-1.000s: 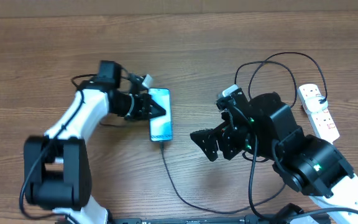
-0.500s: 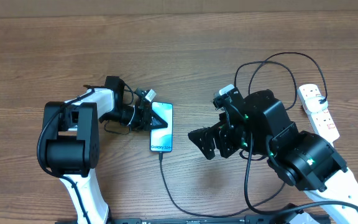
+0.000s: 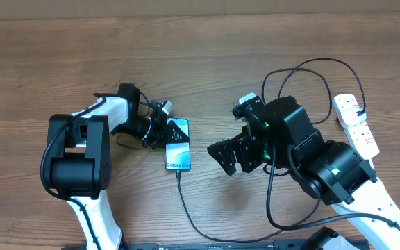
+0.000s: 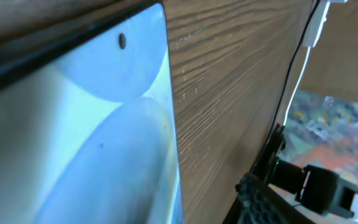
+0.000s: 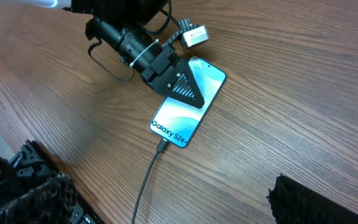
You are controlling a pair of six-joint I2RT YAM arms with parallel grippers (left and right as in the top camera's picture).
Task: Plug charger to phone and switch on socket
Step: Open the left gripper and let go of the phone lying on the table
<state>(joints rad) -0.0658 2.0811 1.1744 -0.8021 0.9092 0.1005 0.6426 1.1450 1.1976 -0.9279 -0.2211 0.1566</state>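
The phone (image 3: 179, 154) lies on the wooden table with its blue screen up; "Galaxy S24+" reads clearly in the right wrist view (image 5: 180, 118). The charger's black plug tip (image 3: 179, 173) sits in the phone's near end (image 5: 161, 147), and its thin cable runs toward the table's near edge. My left gripper (image 3: 175, 130) reaches over the phone's far end. One triangular finger (image 5: 182, 84) lies above the screen; the other is hidden. The screen (image 4: 73, 137) fills the left part of the left wrist view. My right gripper (image 3: 228, 158) hovers open right of the phone, empty (image 5: 173, 205). The socket (image 3: 357, 125) lies at the far right.
The black cable loops in wide coils (image 3: 311, 64) behind my right arm toward the white strip. My bulky right arm (image 3: 325, 167) covers the table's right half. Bare wood lies beyond the phone and to its left.
The phone has slid toward the near edge and now lies flat with its label showing. The left arm has swung round beside it. My right gripper has drifted slightly left.
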